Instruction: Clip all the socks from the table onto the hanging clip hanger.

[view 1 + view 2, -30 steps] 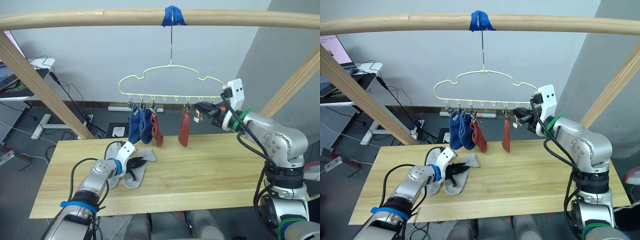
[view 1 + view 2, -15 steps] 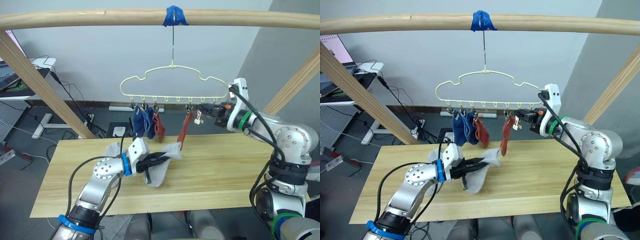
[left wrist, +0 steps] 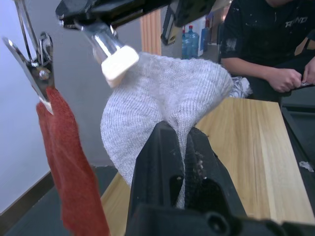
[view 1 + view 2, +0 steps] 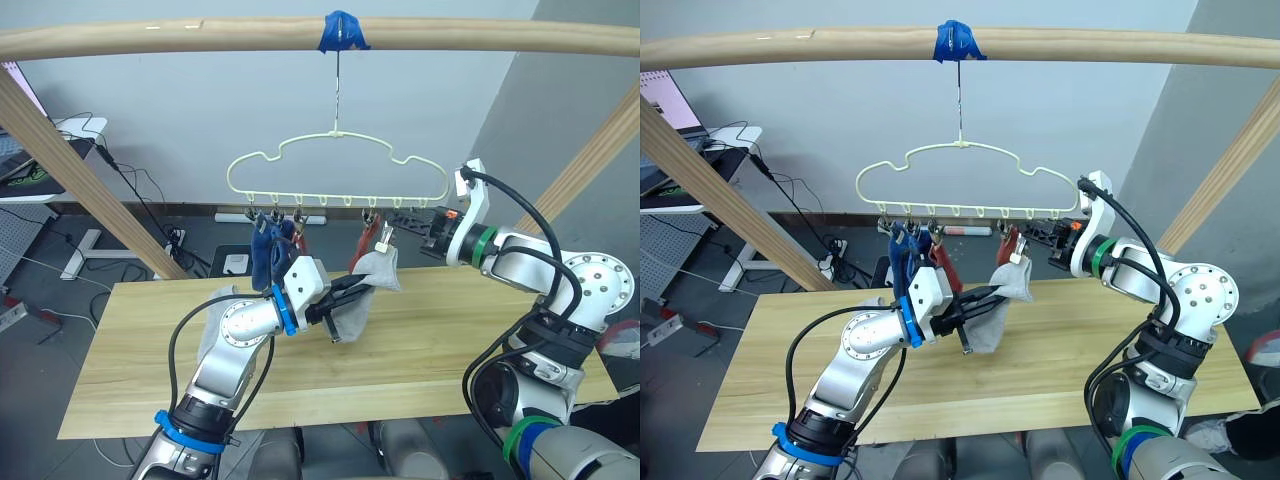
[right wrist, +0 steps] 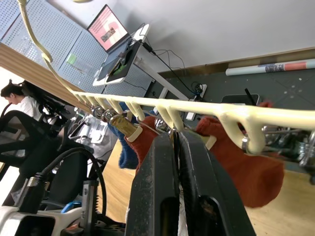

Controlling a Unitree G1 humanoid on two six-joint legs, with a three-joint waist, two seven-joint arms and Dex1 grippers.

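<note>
1. The left gripper (image 4: 345,291) is raised above the table (image 4: 450,345), its fingers pinched tight on a light grey sock (image 4: 362,296).
2. That sock's upper edge sits just beside a cream-tipped clip (image 3: 118,61) of the clip hanger (image 4: 335,165).
3. The right gripper (image 5: 174,147) is closed on a clip at the hanger's right end, next to a rust red sock (image 5: 246,169).
4. Two blue socks (image 4: 265,250) and both red ones hang clipped; another grey sock (image 4: 212,325) lies on the table behind the left arm.
</note>
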